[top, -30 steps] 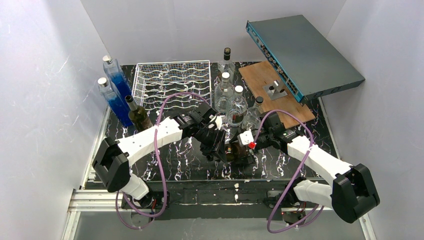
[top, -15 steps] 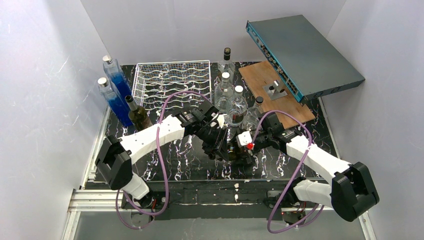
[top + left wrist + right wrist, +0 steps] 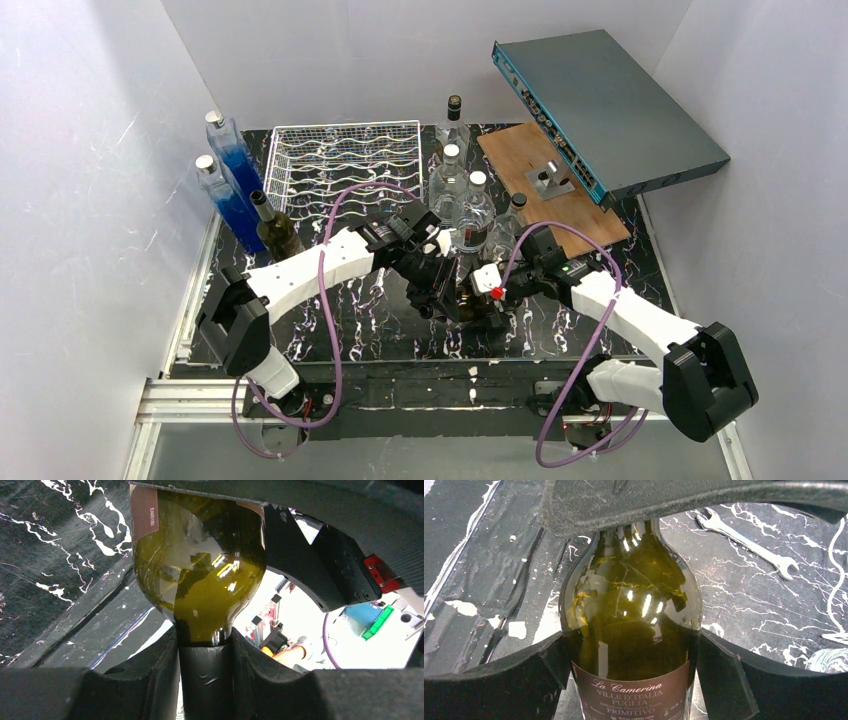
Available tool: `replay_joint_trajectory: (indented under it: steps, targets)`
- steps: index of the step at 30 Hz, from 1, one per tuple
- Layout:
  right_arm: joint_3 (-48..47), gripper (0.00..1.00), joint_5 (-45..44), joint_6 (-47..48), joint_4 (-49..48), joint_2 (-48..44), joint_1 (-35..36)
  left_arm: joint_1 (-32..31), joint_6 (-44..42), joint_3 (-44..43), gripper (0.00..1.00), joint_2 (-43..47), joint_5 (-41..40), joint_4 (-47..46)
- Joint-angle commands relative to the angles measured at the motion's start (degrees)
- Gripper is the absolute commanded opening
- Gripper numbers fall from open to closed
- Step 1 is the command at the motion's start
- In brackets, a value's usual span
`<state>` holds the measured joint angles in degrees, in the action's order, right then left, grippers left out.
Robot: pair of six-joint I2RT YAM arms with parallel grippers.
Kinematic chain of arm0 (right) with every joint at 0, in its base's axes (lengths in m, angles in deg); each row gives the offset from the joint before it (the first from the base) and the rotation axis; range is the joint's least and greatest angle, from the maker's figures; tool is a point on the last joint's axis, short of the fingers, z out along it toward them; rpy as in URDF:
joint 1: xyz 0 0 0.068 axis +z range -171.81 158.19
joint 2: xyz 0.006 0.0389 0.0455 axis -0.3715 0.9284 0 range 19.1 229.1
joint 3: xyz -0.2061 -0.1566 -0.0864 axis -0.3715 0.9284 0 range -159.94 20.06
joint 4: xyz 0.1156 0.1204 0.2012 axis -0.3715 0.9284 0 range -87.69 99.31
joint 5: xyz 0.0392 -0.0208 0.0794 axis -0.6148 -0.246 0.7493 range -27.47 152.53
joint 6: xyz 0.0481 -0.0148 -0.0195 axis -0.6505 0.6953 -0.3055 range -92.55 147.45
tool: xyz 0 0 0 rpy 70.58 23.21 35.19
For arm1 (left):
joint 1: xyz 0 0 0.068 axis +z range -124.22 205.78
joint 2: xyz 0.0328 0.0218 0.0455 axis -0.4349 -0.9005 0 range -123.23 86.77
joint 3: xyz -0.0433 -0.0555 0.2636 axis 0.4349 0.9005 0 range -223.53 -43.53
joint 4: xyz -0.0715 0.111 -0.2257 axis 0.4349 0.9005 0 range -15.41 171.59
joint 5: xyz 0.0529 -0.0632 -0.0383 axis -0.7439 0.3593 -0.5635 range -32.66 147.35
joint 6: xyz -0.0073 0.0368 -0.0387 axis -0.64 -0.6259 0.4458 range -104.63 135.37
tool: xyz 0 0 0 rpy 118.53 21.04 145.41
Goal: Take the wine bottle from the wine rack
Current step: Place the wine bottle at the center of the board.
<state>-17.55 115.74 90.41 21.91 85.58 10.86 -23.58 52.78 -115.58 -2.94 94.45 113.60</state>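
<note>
One wine bottle [image 3: 629, 605], two holds: left gripper [image 3: 205, 647] clamped on neck; right gripper [image 3: 631, 655] around body, apparently squeezing it.

Bright even light, glints on wine bottle [image 3: 630, 611]

**Operator:** Which tabletop [image 3: 350, 325] zone permits passage?

**Technician:** The near-centre strip, in front of the grippers.

**Operator:** Obstructions?

**Technician:**
- Centre: left tool [image 3: 440, 295] and right tool [image 3: 487, 298], with the wine bottle [image 3: 468, 302] between them.
- Just beyond them: clear bottles [image 3: 468, 212].
- Far left: wine rack [image 3: 345, 160], two blue bottles [image 3: 228, 180] and a dark bottle [image 3: 274, 232].
- Far right: wooden board [image 3: 535, 185] and grey box [image 3: 610, 110].
- Beside the wine bottle: a wrench [image 3: 749, 542], flat on the tabletop.
</note>
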Motion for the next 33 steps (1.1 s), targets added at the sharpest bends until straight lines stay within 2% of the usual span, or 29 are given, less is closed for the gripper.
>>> replay_joint_trajectory:
  steps: [1,6,10,13,20,28,33]
  targets:
    - [-0.18,0.89,0.96,-0.12,-0.36,0.32,0.38,-0.21,-0.49,-2.77,0.0,1.96,3.97,-2.09]
    - [-0.8,0.75,1.5,-0.12,0.25,0.54,0.45,-0.21,-0.49,-2.12,0.02,2.21,3.85,-2.02]
    - [-1.06,0.58,1.62,-0.12,0.56,0.75,0.46,-0.21,-0.74,-1.73,0.05,2.25,3.58,-2.03]
    - [-1.2,0.49,1.72,-0.25,0.53,0.89,0.47,-0.22,-0.68,-1.39,0.12,2.34,3.42,-2.01]
    - [-1.33,0.43,1.72,-0.51,0.47,1.27,0.56,-0.07,-0.9,-1.16,0.34,2.87,2.81,-2.08]
    - [-1.51,0.41,2.07,-0.82,0.53,1.46,0.56,0.05,-1.05,-0.42,0.68,4.04,2.2,-2.03]
    - [-1.85,0.39,2.53,-1.0,0.77,1.47,0.47,0.1,-1.19,0.36,0.81,5.55,1.14,-2.0]
